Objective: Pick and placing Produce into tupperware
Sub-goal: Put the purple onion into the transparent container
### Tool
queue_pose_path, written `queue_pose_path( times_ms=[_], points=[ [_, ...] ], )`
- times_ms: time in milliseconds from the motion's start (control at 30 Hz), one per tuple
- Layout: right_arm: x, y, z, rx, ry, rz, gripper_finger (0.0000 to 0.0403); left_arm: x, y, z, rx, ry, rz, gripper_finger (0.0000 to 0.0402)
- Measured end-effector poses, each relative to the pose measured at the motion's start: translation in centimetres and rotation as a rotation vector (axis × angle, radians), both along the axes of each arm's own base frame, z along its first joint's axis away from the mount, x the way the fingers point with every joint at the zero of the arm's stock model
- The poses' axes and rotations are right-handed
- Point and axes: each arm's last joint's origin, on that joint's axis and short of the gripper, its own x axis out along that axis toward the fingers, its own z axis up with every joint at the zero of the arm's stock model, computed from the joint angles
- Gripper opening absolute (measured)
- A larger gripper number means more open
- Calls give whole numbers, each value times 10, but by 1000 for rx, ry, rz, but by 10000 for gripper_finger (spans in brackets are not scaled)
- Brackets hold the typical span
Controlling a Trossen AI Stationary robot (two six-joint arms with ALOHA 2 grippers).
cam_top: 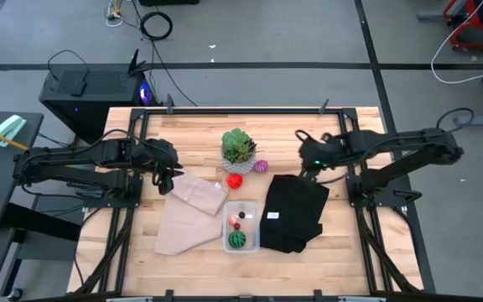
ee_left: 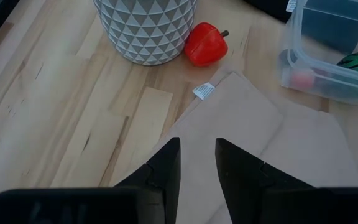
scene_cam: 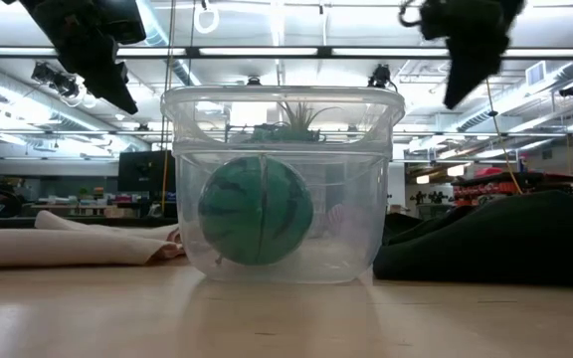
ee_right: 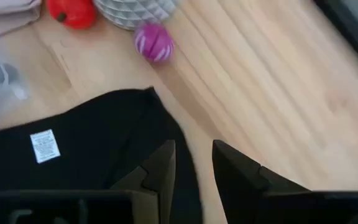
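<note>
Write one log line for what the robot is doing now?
left gripper: open, above tan cloth | right gripper: open, above black cloth | green ball: in tupperware

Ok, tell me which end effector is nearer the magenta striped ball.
Right. The right end effector hovers high above and to the right of the magenta striped ball, over the black cloth's edge; the left end effector is farther, beyond the potted plant.

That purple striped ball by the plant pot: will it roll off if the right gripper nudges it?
Probably. The purple ball looks round and smooth, sitting on bare wood beside the pot, so a sideways nudge would likely send it rolling. It seems small and light; closing on it squarely from above with the right gripper looks safer.
</note>
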Motion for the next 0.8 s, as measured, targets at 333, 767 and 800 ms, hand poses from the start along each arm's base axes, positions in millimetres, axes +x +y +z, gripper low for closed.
queue_pose_path(
  times_ms=[333, 767, 800],
  points=[
    [-19, 8, -53, 148, -130, -149, 112, 0, 0, 0, -3, -3, 4, 107],
    [29, -5, -96, 156, -263, -183, 107, 0, 0, 0, -18, -8, 21, 107],
    [31, -8, -100, 155, -251, -196, 108, 0, 0, 0, -18, -8, 21, 107]
  ],
)
